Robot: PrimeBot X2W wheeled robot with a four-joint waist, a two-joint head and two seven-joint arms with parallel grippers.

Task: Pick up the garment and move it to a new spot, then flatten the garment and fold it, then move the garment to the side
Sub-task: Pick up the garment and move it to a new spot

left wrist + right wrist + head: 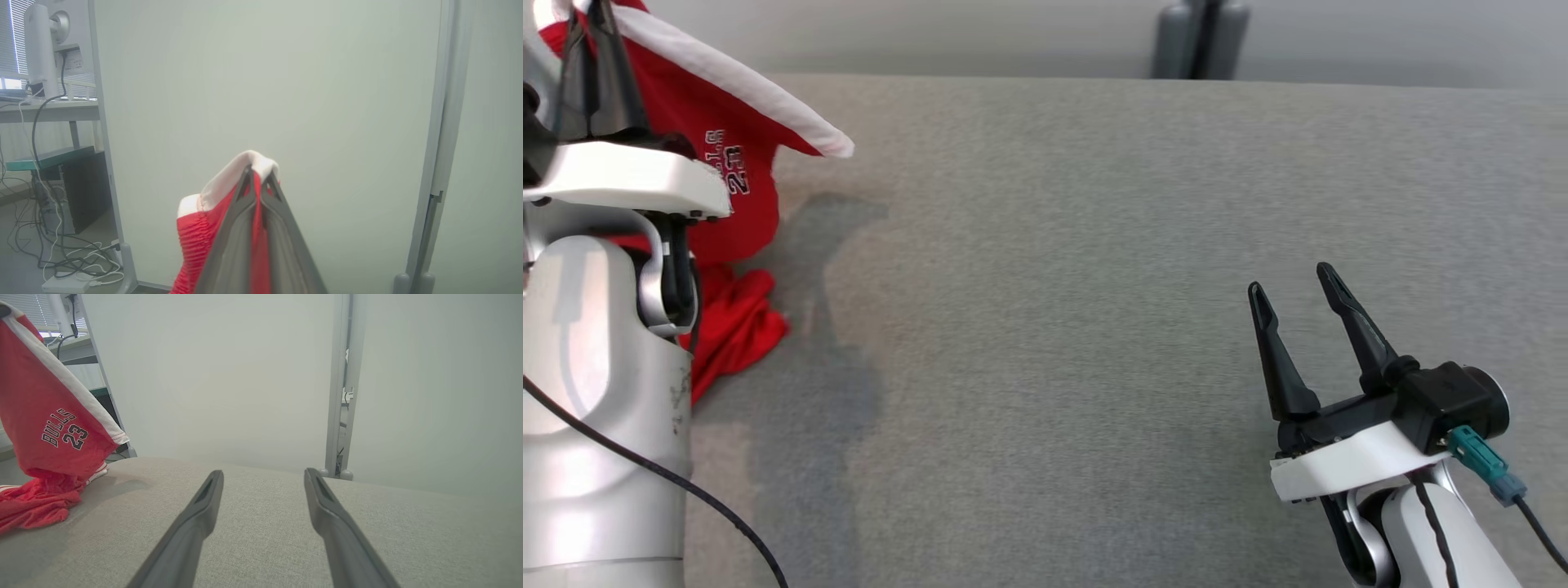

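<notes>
Much of the red fabric garment [742, 233] with white trim escapes us: in the head view its top runs off the upper left corner, the pale left forearm [596, 392] covers its left side, and its lower part lies bunched, so we cannot make out its full shape. The black-and-white print is half hidden there, but from the right wrist we read it as BULLS 23. The left gripper [258, 174] is clamped together on the garment's white band, with red cloth pinched between its two dark fingers. The garment hangs from that grip at the far left of the grey cloth-covered surface [1094, 286], and its crumpled lower end rests on the cloth. The right gripper [1290, 280] sits near right, well apart from the garment, its jaws spread wide with nothing between them. We count one garment, two grippers with two fingers each, two grey upright posts [1199, 37] beyond the far edge, and one teal plug [1476, 459] on the right wrist.
</notes>
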